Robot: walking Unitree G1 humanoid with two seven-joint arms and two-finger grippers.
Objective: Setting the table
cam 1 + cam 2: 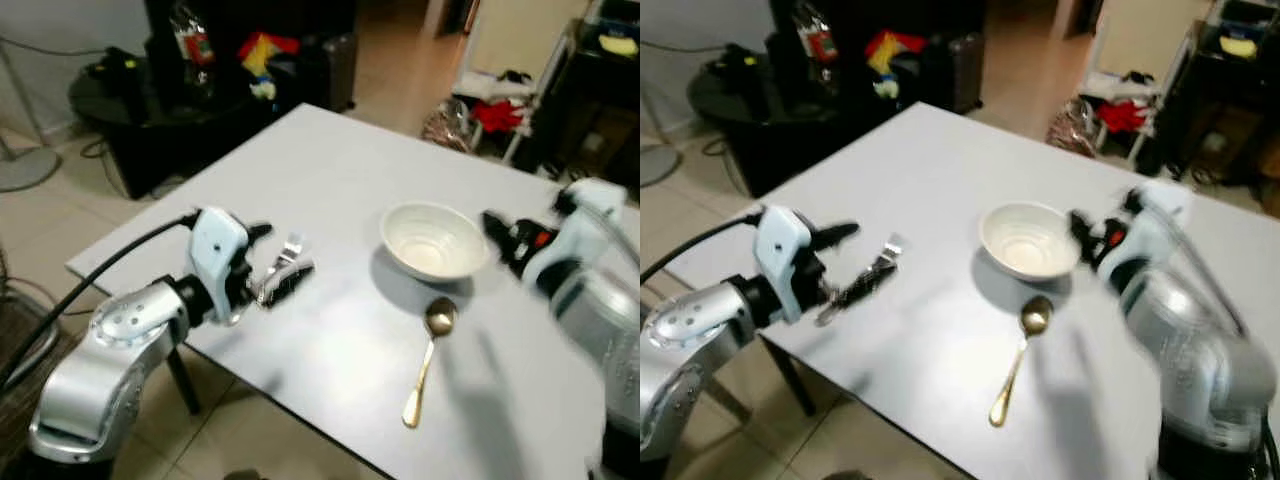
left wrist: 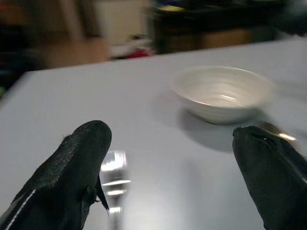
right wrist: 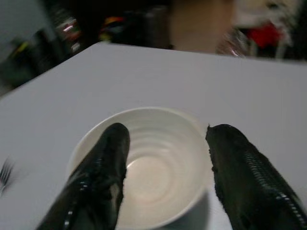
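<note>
Setting out cutlery around the white bowl (image 1: 433, 240) appears to be the step in hand, judged from the layout. The bowl stands upright near the middle of the grey desk (image 1: 330, 160), empty. A gold spoon (image 1: 429, 360) lies just in front of it, head toward the bowl and close to its base, handle running toward the robot's edge.

Left end effector (image 2: 168, 172): fingers spread wide apart, holding nothing, well above the desk to the left of the bowl. A silver fork (image 1: 285, 262) lies on the desk below its fingertips, tines (image 2: 114, 179) showing beside one finger; the fingers are clear of it.

Right end effector (image 3: 165, 177): fingers open and empty, poised at the bowl's right side. In the right wrist view they appear over the bowl; neither touches it.

Recommendations:
- Fork: centre the open fingers across the handle, not the tines, and close only once the fingers are level with the desk surface; a flat utensil slips out of a skewed pinch.
- Keep the fork parallel to the spoon and well clear of the bowl wall when placing it.
- Bowl: any nudge from the right should be slow, since the spoon head lies near its base.
</note>
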